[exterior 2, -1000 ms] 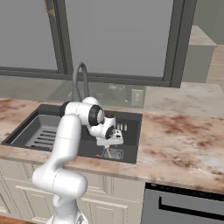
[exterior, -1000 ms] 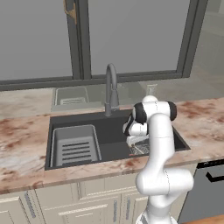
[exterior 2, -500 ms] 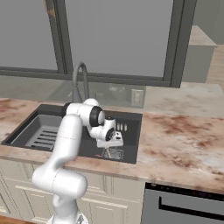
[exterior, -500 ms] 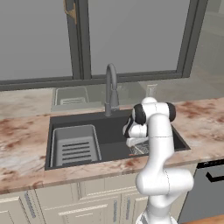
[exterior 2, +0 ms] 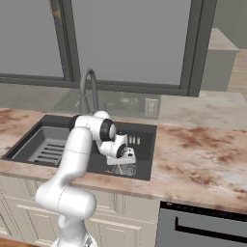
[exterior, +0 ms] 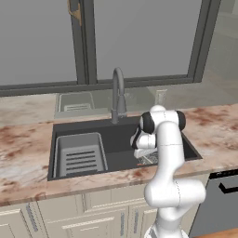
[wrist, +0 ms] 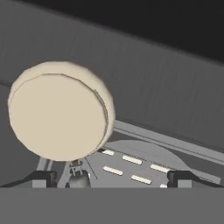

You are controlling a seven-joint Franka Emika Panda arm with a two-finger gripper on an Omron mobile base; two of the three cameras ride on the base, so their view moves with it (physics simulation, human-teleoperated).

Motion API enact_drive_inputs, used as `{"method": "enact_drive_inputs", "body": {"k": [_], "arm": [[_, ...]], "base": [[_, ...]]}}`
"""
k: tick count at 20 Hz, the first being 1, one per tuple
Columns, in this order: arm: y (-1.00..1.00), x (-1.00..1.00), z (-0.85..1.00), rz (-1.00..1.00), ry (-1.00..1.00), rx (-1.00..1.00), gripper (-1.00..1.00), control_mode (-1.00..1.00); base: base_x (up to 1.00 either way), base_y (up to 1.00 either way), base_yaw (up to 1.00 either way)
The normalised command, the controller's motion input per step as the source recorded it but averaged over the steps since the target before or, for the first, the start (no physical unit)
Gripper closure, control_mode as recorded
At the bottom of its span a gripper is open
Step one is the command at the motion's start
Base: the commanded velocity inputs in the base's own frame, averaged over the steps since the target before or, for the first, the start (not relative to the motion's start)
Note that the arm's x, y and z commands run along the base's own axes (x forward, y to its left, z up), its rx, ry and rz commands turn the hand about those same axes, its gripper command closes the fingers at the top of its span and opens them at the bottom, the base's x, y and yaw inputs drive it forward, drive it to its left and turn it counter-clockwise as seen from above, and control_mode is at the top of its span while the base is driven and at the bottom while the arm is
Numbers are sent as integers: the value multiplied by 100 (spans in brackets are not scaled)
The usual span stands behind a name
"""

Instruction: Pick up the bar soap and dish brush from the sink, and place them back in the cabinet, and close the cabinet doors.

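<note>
The arm has sunk slightly: tool (wrist: pixel 111 177) hangs spread wide and empty, low in the sink's (exterior: pixel 93 128) right end, dish brush (wrist: pixel 59 116) just ahead, left of centre; closing off-centre could knock it away.

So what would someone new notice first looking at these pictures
First, the white arm bent down into the dark sink, right of the faucet. Then, in the hand view, the brush's round cream head looms large at the left, just ahead of the open jaws. A pale slotted rack sits in the sink's left side.
</note>
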Motion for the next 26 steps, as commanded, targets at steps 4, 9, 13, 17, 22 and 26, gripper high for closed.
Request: {"method": "enact_drive_inputs", "body": {"k": [4,9,13,17,22,26], "arm": [[0,0,-16,0,0,0,-100,-100],[0,0,-13,0,1,0,-100,-100],[0,0,-14,0,3,0,-100,-100],[0,0,-16,0,3,0,100,-100],[0,0,-8,0,2,0,100,-100],[0,0,-8,0,0,0,100,-100]], "base": [[0,0,0],[0,0,0],[0,0,0],[0,0,0],[0,0,0],[0,0,0]]}}
